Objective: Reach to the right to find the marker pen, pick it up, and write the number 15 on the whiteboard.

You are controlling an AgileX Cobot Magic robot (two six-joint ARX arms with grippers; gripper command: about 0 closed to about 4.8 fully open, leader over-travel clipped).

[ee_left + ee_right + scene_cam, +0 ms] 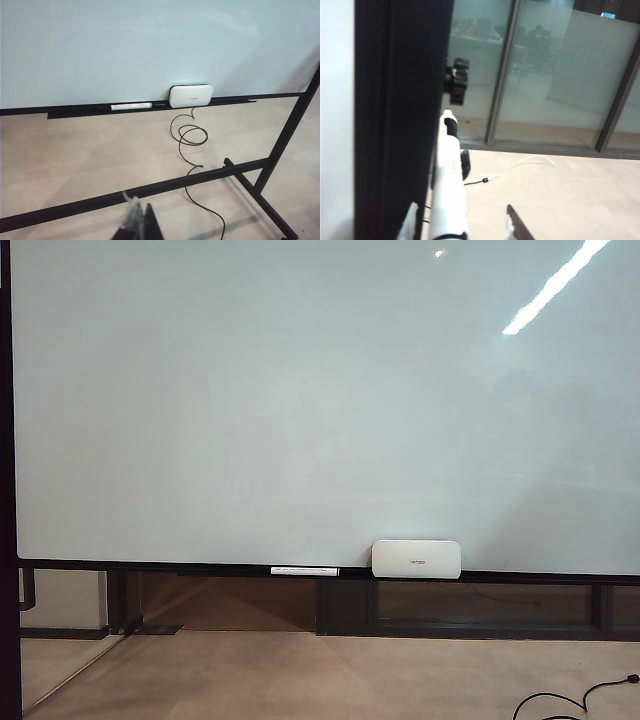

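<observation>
Marker pen [448, 185] stands between right gripper [462, 225] fingers, jaws apart; left gripper [137, 225] unclear.

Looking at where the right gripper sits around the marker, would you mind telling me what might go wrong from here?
1. The marker pen stands between the right gripper's jaws, which are not visibly clamped on it; closing off-centre might knock it away.
2. The dark frame post is right beside the pen, so a finger may catch it.
3. The whiteboard shows no writing yet; a loose grip could spoil the digits.

The left gripper hangs low, away from the board.
</observation>
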